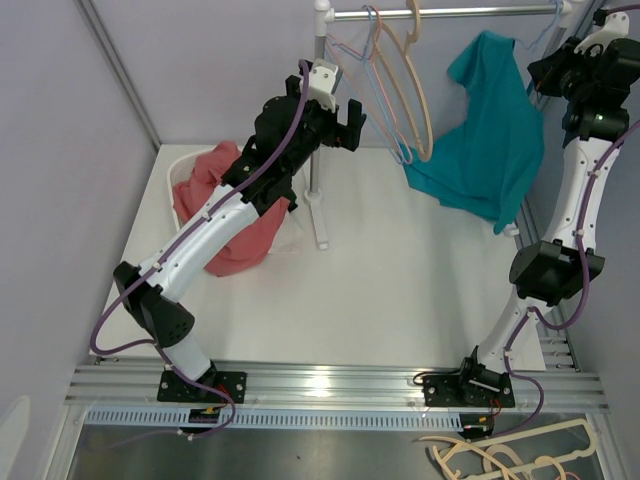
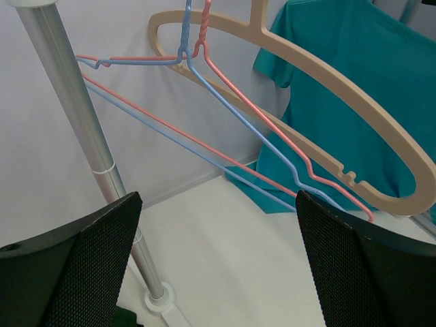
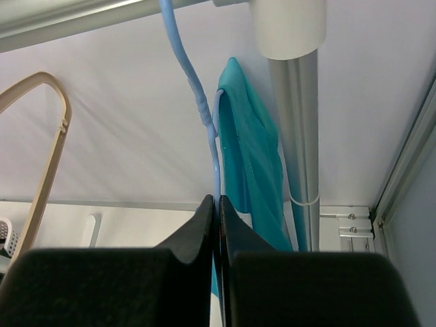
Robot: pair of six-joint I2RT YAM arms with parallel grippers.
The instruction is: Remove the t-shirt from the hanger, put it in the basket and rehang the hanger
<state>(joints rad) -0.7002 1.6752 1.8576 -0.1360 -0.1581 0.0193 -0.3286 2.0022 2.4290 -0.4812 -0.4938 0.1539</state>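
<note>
T-shirt (image 1: 487,130), teal, hangs at right end of rail (image 1: 460,12) on blue hanger (image 3: 182,54). Not off yet, so whole removal left. Long axis roughly vertical: collar up at rail, hem down toward tabletop (image 1: 400,300), skewed left in top view. Right end effector (image 3: 218,214) pinched tight on blue hanger wire. Left end effector (image 2: 214,225) wide apart, empty, near bare hangers (image 2: 327,88).

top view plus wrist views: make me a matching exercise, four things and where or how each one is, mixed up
1 teal t-shirt
2 red cloth
3 beige hanger
4 right gripper

a in the white basket
b shut on the blue hanger
c bare, on the rail
d hanging at the rail's right end

Pairs: 1-d, 2-a, 3-c, 4-b
</note>
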